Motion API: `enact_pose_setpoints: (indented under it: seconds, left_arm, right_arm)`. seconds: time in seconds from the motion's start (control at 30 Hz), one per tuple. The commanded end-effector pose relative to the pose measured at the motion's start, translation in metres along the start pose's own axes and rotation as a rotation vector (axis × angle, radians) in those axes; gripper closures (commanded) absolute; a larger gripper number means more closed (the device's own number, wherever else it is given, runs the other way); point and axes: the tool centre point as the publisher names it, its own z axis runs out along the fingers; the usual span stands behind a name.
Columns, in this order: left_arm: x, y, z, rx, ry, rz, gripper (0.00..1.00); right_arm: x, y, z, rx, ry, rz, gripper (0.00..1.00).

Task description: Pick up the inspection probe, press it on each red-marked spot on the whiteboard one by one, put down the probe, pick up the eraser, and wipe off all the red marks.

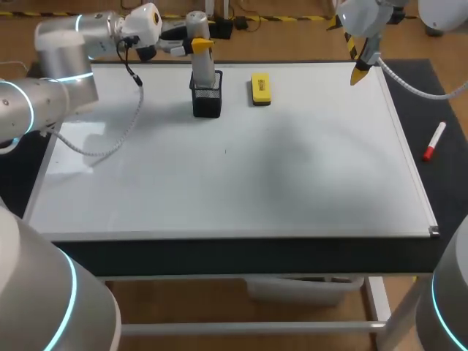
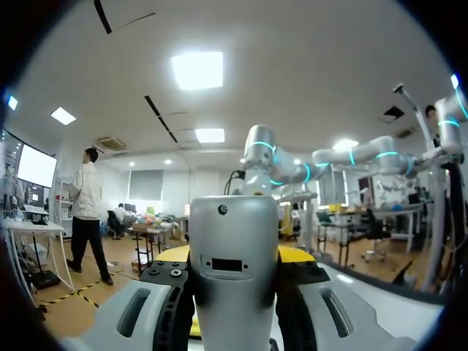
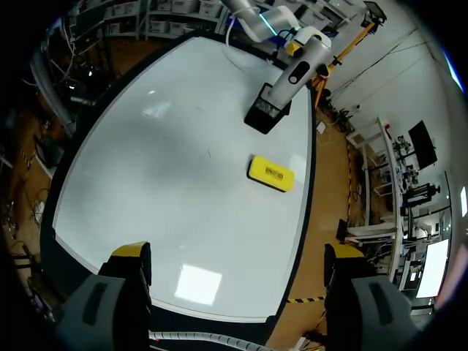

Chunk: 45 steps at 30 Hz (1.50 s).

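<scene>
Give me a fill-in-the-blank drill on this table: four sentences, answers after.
1. The eraser is ___ in colour.
2. The left gripper is shut on the ___, which stands in the holder.
3. The right gripper is open and holds ___.
4. The marker lies off the whiteboard, on my ___ side.
Missing words: yellow; probe; nothing; right.

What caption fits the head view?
Left gripper grips the inspection probe standing in its mesh holder, yellow eraser beside it, right gripper hovering over the whiteboard's far edge.
</scene>
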Motion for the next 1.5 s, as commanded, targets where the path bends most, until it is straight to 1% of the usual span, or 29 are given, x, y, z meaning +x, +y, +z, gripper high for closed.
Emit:
enact_pose_setpoints:
  seconds: [0.03, 0.27, 0.53, 0.83, 1.5]
  left_arm:
    - [-0.006, 0.009, -0.001, 0.014, 0.014, -0.001, 1.0]
    - [-0.008, 0.018, -0.003, 0.009, 0.008, -0.014, 1.0]
    - [-0.009, 0.034, -0.004, 0.006, -0.003, -0.025, 1.0]
    - [-0.008, 0.051, -0.006, -0.003, 0.005, -0.01, 1.0]
    - [-0.01, 0.068, -0.008, -0.002, -0.016, -0.004, 1.0]
  right_arm:
    - [-0.001, 0.0, 0.0, 0.004, 0.003, -0.001, 0.0]
    - [-0.001, 0.0, 0.0, 0.004, 0.003, -0.001, 0.0]
    - [-0.001, 0.0, 0.0, 0.004, 0.003, -0.001, 0.0]
    - [-0.001, 0.0, 0.0, 0.004, 0.003, -0.001, 0.0]
    - [-0.001, 0.0, 0.0, 0.004, 0.003, -0.001, 0.0]
